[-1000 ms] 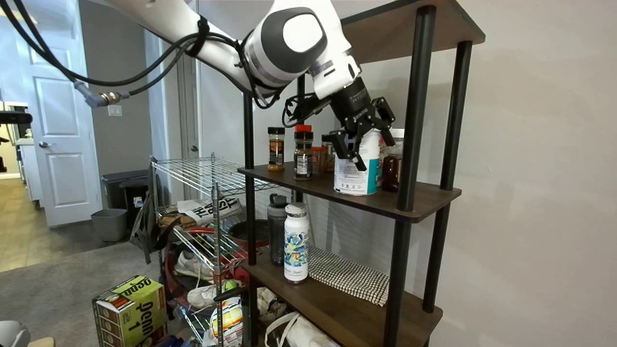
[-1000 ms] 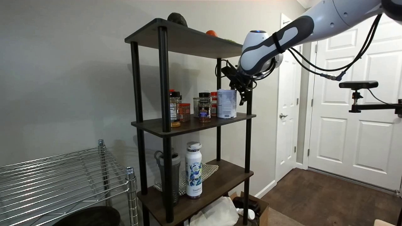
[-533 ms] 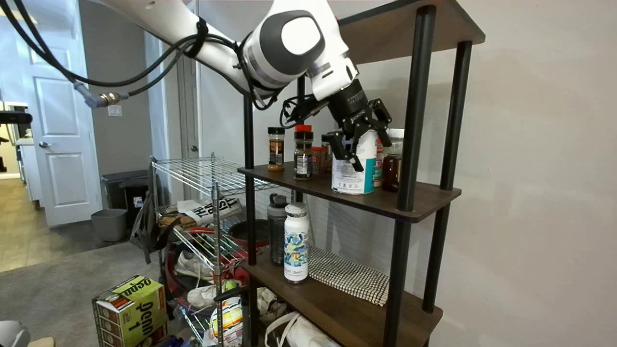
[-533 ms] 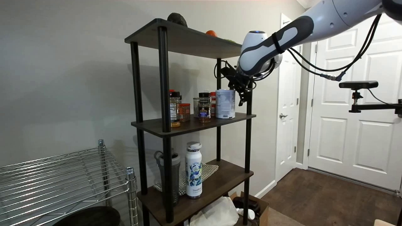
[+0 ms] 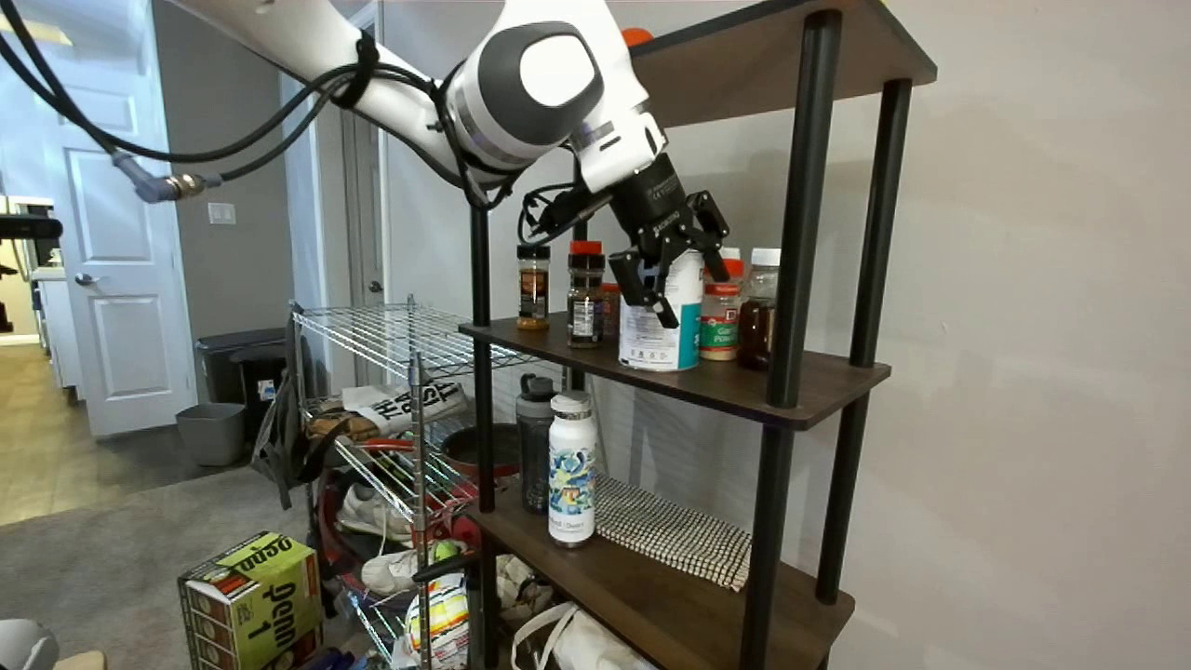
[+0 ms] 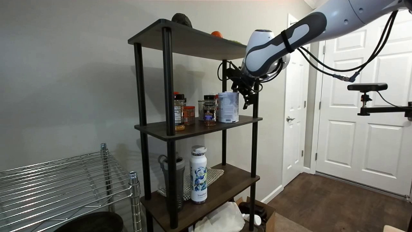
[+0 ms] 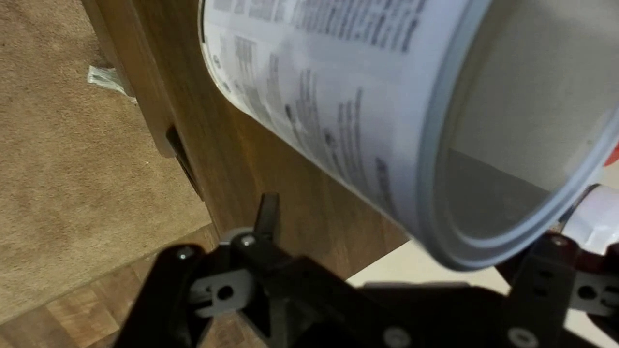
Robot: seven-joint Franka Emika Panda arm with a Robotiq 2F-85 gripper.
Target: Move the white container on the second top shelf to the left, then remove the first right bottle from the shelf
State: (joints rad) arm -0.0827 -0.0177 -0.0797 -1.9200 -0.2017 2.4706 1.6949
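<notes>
The white container [image 5: 651, 326], with a teal band, stands upright on the second shelf from the top [image 5: 558, 337]. In the wrist view the white container [image 7: 329, 87] shows its open rim and bare inside. My gripper [image 5: 693, 290] has its fingers spread wide at the container's upper part, one finger in front, the other at its right side. Left of the container in the wrist view, a fingertip [image 7: 269, 212] stands clear of it; whether the right finger touches cannot be told. The rightmost bottle [image 5: 756, 326], brown with a white cap, is partly behind the front post.
A red-lidded jar [image 5: 719, 326] stands between container and rightmost bottle. Spice jars [image 5: 586, 307] stand to the left. A black post [image 5: 802, 233] rises at the right front. The top board [image 6: 199, 43] lies overhead. A white flask [image 6: 198, 175] stands on the shelf below.
In both exterior views gripper and white container have shifted left together along the shelf. The red-lidded jar and brown bottle show more fully on the right. The fingers stay spread.
</notes>
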